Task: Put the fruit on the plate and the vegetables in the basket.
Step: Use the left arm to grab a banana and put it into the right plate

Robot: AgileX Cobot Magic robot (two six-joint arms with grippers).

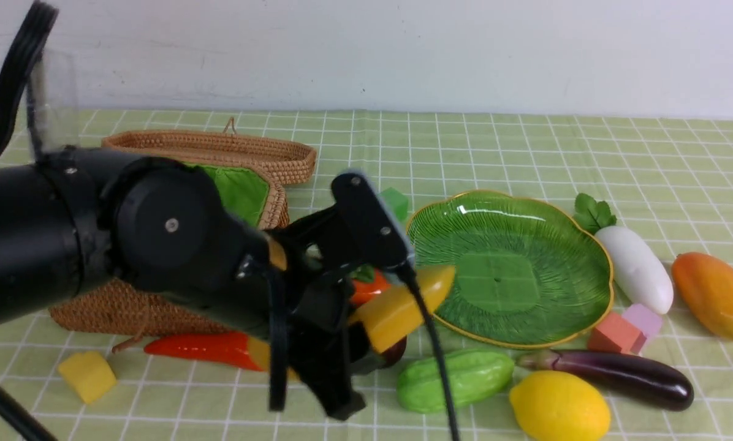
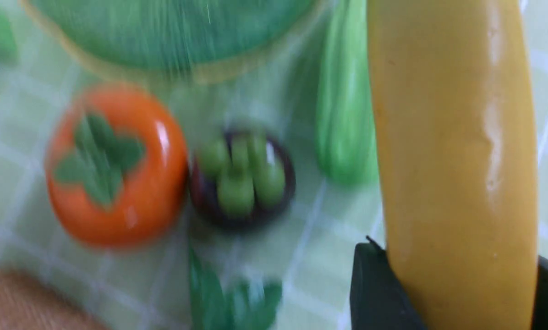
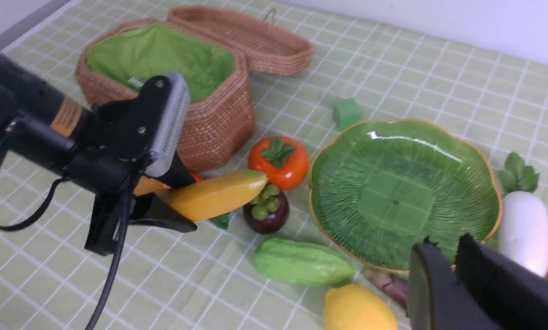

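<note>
My left gripper [image 1: 366, 312] is shut on the yellow banana [image 1: 403, 303], held above the cloth with its tip short of the green leaf plate [image 1: 513, 263]. Under it lie the persimmon [image 3: 278, 160], the mangosteen [image 3: 265, 211] and the red chili [image 1: 201, 348]. The lined basket [image 3: 210, 123] stands open at the left with only its lining showing. In front of the plate are the gourd [image 1: 455, 380], lemon [image 1: 559, 407] and eggplant [image 1: 618, 376]. Radish [image 1: 636, 269] and mango [image 1: 716, 297] lie to its right. My right gripper [image 3: 444, 245] hangs slightly open and empty over the plate's near-right edge.
The basket's wicker lid [image 1: 219, 150] lies flat behind it. Foam blocks are scattered about: yellow [image 1: 87, 375] at front left, green [image 1: 396, 202] behind the plate, orange [image 1: 615, 334] and lilac [image 1: 645, 318] by the radish. A white wall closes the far side.
</note>
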